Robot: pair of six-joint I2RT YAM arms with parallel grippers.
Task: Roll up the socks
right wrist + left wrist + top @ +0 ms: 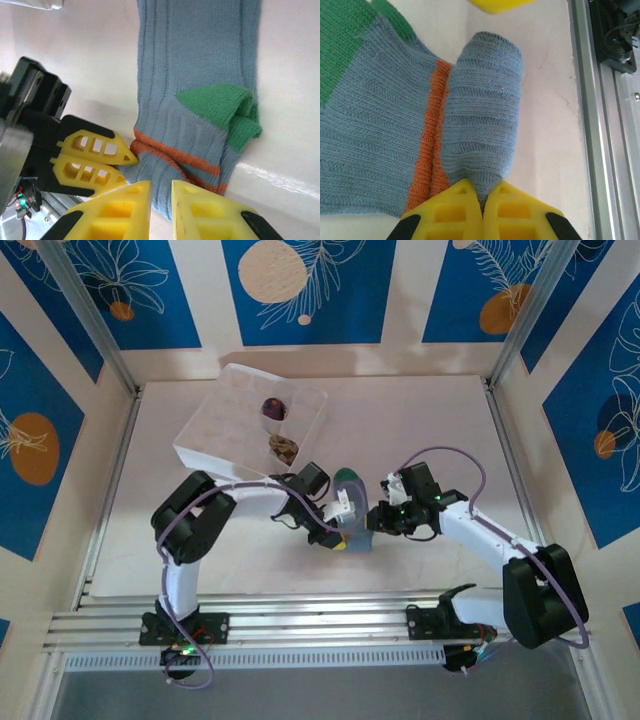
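Observation:
The blue-grey striped sock (pixel 352 502) with orange cuff (pixel 432 135) and green heel (pixel 220 102) lies on the table between both grippers. Its cuff end is folded over into a thick roll (pixel 480 110). My left gripper (pixel 482 192) is shut on that folded end, also seen from the side as the left gripper (pixel 130 169). My right gripper (pixel 161 184) is empty above the sock, with a narrow gap between its fingers. The purple sock (pixel 272 407) and the brown sock (pixel 284 447) sit balled up in the white box (pixel 195 448).
The white gridded box stands just behind the left arm's forearm. A metal rail (pixel 592 120) runs along the table's near edge, close to the sock. Frame posts stand at the back corners (pixel 95 330).

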